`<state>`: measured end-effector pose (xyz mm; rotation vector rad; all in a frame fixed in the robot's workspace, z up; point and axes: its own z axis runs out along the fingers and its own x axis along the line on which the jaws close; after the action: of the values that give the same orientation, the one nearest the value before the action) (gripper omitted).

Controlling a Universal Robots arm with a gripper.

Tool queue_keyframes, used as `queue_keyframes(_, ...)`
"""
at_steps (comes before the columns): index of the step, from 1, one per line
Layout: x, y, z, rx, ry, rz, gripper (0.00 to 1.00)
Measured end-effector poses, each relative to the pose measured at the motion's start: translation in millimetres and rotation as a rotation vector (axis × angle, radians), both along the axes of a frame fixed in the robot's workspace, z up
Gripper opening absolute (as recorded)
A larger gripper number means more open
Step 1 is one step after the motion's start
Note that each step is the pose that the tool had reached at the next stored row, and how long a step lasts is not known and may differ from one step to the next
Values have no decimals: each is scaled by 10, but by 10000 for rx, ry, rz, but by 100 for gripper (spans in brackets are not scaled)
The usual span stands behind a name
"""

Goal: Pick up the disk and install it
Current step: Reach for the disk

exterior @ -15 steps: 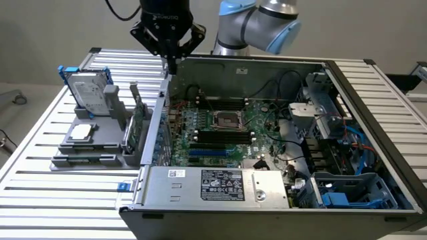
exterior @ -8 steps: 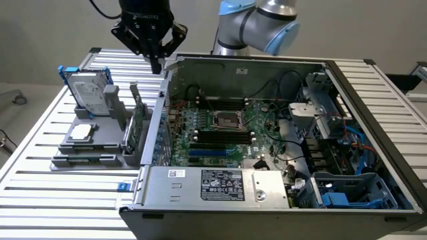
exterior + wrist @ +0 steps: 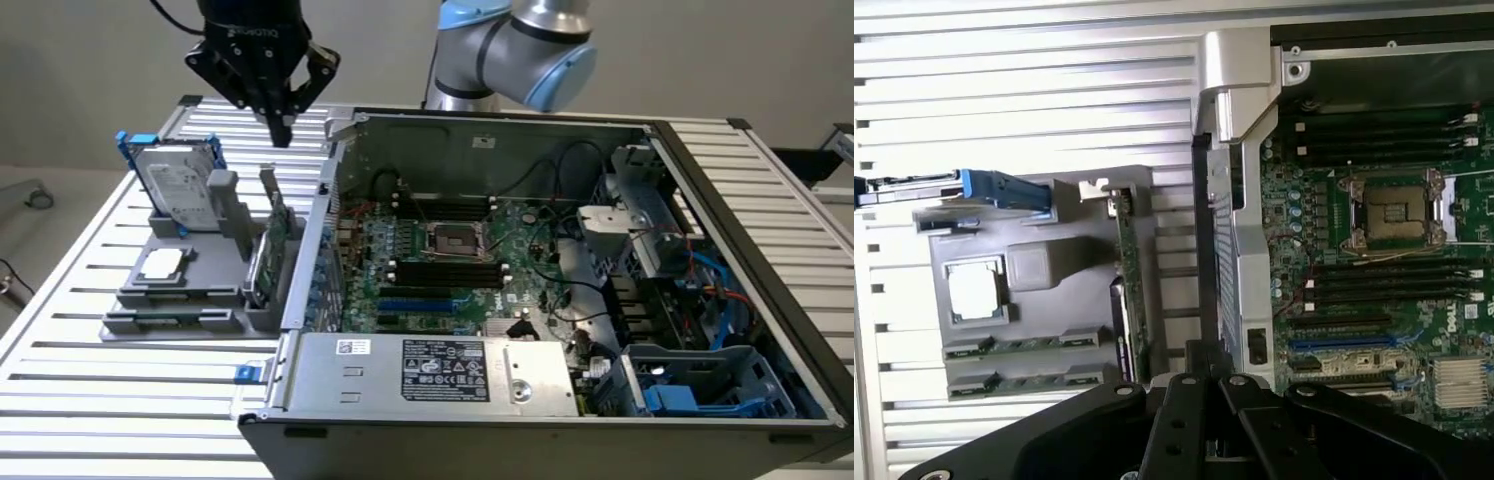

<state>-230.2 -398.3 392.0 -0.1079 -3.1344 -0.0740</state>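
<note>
The disk [image 3: 178, 188], a silver-grey drive with a white label in a blue carrier, stands nearly upright in the grey fixture [image 3: 187, 290] at the exterior view's left. In the wrist view the disk [image 3: 979, 187] is seen edge-on as a blue strip. My black gripper [image 3: 280, 132] hangs above the table, higher than the disk and a little to the exterior view's right of it, apart from it. Its fingers are shut together to a point and hold nothing. In the wrist view the gripper [image 3: 1204, 368] sits over the gap between the fixture and the computer case.
A green circuit card [image 3: 274, 240] stands on edge in the fixture beside the open computer case [image 3: 334, 190]. A small square chip [image 3: 163, 263] lies flat on the fixture. Blue drive bays [image 3: 707, 385] sit in the case's near right corner. The slatted metal table [image 3: 80, 400] carries everything.
</note>
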Motion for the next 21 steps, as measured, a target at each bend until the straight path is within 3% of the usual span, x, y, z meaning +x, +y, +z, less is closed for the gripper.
queue_keyframes(13,-429,23,-6,-1,160,45,11)
queue_keyframes(15,-496,48,-8,0,159,50,11)
queue_keyframes(21,-684,191,-27,0,149,80,11)
